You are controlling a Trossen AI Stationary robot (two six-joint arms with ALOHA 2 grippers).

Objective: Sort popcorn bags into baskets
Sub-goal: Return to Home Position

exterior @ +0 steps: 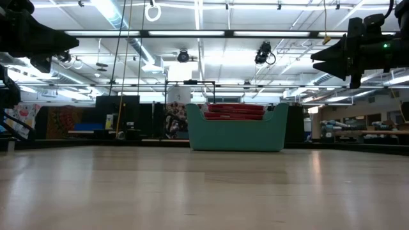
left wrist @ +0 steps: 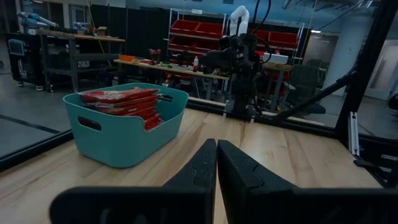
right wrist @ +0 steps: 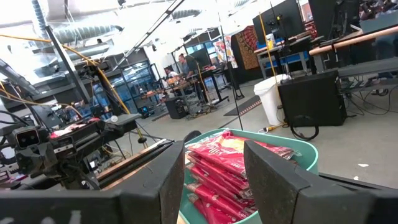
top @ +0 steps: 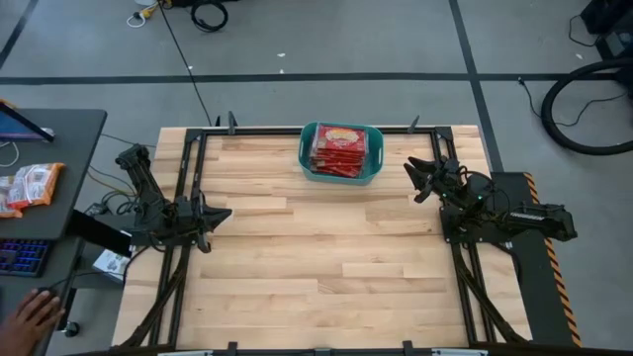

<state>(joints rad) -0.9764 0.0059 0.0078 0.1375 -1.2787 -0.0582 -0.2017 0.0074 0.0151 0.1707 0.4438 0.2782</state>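
Popcorn bags (top: 339,150) are lying stacked flat in the teal tub (top: 306,163), the red packets filling it to about its rim. The tub is sitting at the middle of the far edge of your wooden table (top: 326,267), between the two arms. Your left claw (top: 220,214) is hanging over the table's left side, well apart from the tub. Its two dark fingers (left wrist: 202,165) are pressing together with nothing between them, and it is pointing across the boards toward the right arm. Your right claw (top: 412,180) is hovering near the table's right side, close to the tub's right end but not touching it. Its fingers (right wrist: 273,174) are standing partly open and holding nothing. Through the gap between them, its wrist camera is looking onto the stack, where the top packet is lying with its cream-yellow picture facing up. From table height the tub is showing you its long side, with the red edges of the bags rising just above the lowered middle of its rim. Both arms are hanging high above the boards at either side. Off the table's left, a person's hand (top: 30,318) is showing beside a dark desk (top: 69,133), where a keyboard (top: 22,257) and an orange snack packet (top: 30,186) are lying.
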